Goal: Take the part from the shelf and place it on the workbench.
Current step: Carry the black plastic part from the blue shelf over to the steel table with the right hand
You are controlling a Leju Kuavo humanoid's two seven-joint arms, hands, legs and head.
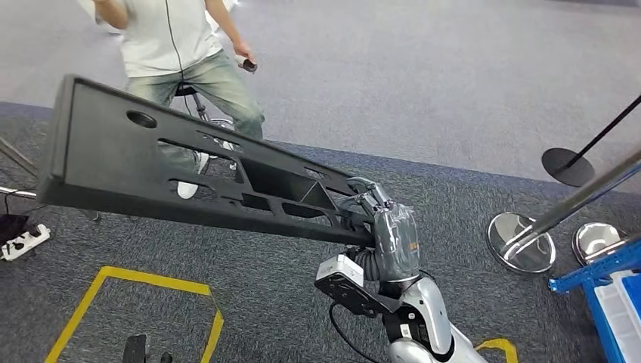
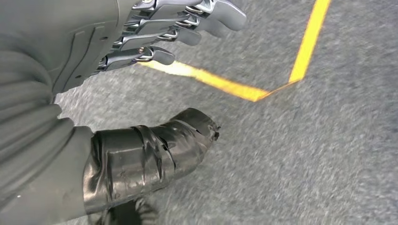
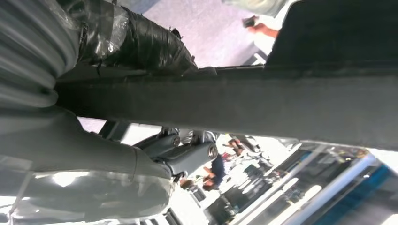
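A long black plastic part (image 1: pixel 174 170) with cut-out holes hangs in the air, stretching from my right hand up and to the left. My right hand (image 1: pixel 374 219) grips its near end, fingers wrapped over the edge. In the right wrist view the part (image 3: pixel 263 101) runs as a dark bar between the taped thumb (image 3: pixel 141 44) and the metal fingers (image 3: pixel 187 154). My left hand (image 2: pixel 141 93) hangs over grey carpet with its fingers (image 2: pixel 187 23) spread and nothing in it.
A person (image 1: pixel 181 53) sits on a stool just beyond the part's far end. Yellow floor tape (image 1: pixel 136 283) marks the carpet below. Chrome barrier posts (image 1: pixel 529 234) and a blue frame (image 1: pixel 605 280) stand at the right.
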